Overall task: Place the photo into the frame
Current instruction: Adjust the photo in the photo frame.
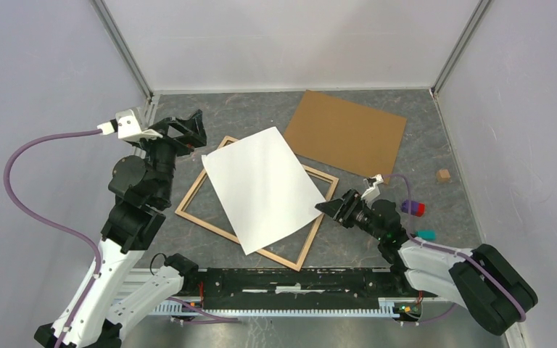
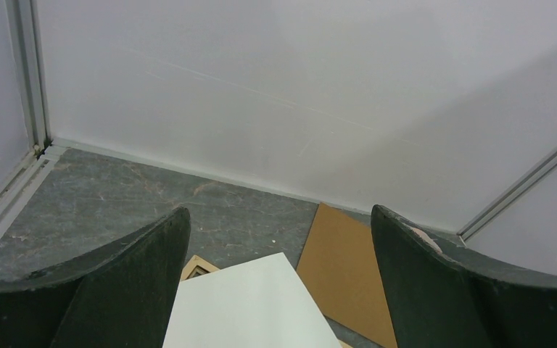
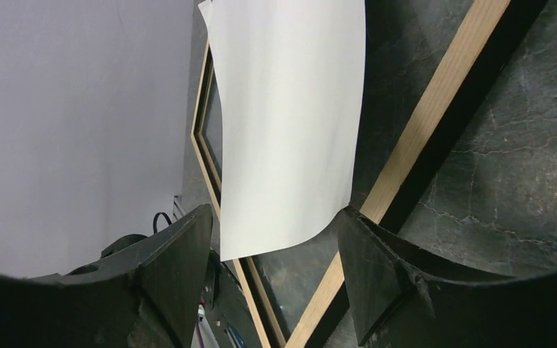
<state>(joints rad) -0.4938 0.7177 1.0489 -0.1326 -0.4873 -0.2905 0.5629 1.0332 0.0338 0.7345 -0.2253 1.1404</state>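
While the photo [image 1: 265,188] lies across the frame [image 1: 191,191], its corner sits at the right tool [image 1: 328,208], part-open and empty.

Paper, wood and card on a stone-look surface

The photo [image 1: 265,188] shows its plain white side. It's smooth matt paper, thin enough that one corner curls a bit. The frame [image 1: 191,194] has skinny rails of light tan wood with a bare, unvarnished look. The backing board [image 1: 348,134] is flat brown card with a dull finish. The surface [image 1: 421,167] is dark grey, veined like stone and kinda scuffed. The left gripper [image 1: 188,130] and right gripper [image 1: 333,209] both have matt black fingers that look like plastic.
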